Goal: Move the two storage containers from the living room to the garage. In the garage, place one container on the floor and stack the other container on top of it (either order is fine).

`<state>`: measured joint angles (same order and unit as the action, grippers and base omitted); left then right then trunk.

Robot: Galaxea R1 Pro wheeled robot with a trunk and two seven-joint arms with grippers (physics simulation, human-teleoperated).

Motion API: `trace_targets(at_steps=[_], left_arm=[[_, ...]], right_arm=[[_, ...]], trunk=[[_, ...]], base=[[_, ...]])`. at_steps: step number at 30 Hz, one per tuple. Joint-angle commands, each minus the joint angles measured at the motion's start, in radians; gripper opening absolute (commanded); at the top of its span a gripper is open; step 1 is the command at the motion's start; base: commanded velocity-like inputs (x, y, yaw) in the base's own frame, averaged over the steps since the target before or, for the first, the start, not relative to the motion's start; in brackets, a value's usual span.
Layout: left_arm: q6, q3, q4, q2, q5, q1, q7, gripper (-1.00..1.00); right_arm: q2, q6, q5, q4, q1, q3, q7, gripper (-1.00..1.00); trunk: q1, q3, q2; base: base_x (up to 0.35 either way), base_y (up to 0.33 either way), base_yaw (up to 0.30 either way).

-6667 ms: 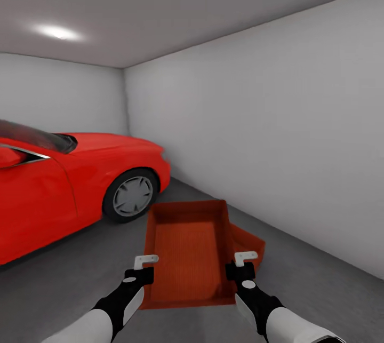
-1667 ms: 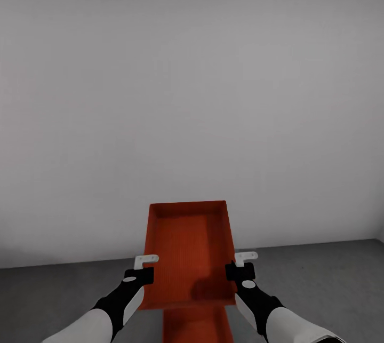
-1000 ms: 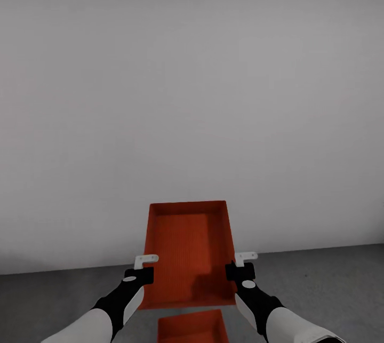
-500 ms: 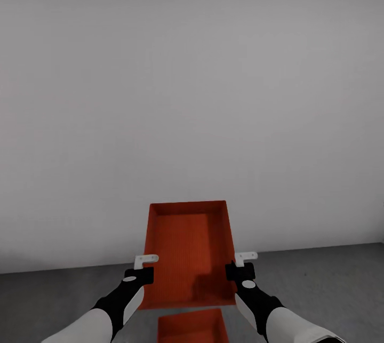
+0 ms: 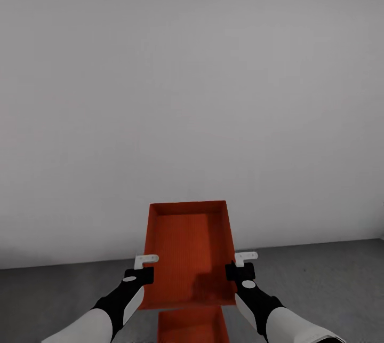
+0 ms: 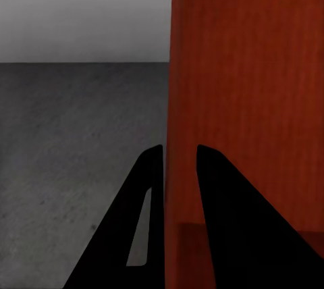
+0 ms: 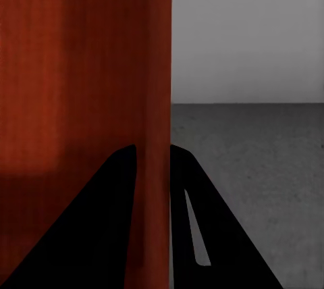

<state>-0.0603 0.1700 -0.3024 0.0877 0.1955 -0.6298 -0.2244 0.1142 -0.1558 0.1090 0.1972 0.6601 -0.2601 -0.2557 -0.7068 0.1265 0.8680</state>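
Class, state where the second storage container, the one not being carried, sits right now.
In the head view, the second container lies on the grey floor at bottom centre, directly beneath the carried container.

Two red-orange storage containers are showing. One container (image 5: 188,252) is hanging centre, above the floor, with its long side walls running away from the robot. The second container (image 5: 193,325) is lying nearer and lower, on the floor, with its far end partly hidden under the first.

Two grippers are showing: the left gripper (image 5: 144,265) is sitting at the raised container's left wall, the right gripper (image 5: 244,262) at its right wall.

One grey concrete floor (image 5: 325,273) is running out to one plain white-grey wall (image 5: 192,92) at the far side.
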Motion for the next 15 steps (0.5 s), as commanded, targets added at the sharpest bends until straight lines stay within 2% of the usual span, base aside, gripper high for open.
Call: trace_targets(at_steps=[1, 15], left_arm=[[0.068, -0.050, -0.005, -0.040, -0.011, -0.001, -0.041, -1.00], [0.068, -0.050, -0.004, -0.040, -0.011, -0.001, -0.041, -1.00]], right_arm=[[-0.001, -0.008, 0.086, -0.002, 0.001, 0.043, -0.023, -1.00], [-0.001, -0.008, 0.086, -0.002, 0.001, 0.043, -0.023, -1.00]], trunk=[[0.000, 0.003, 0.001], [0.000, 0.026, 0.001]], base=[[0.000, 0.000, 0.000], [0.000, 0.000, 0.000]])
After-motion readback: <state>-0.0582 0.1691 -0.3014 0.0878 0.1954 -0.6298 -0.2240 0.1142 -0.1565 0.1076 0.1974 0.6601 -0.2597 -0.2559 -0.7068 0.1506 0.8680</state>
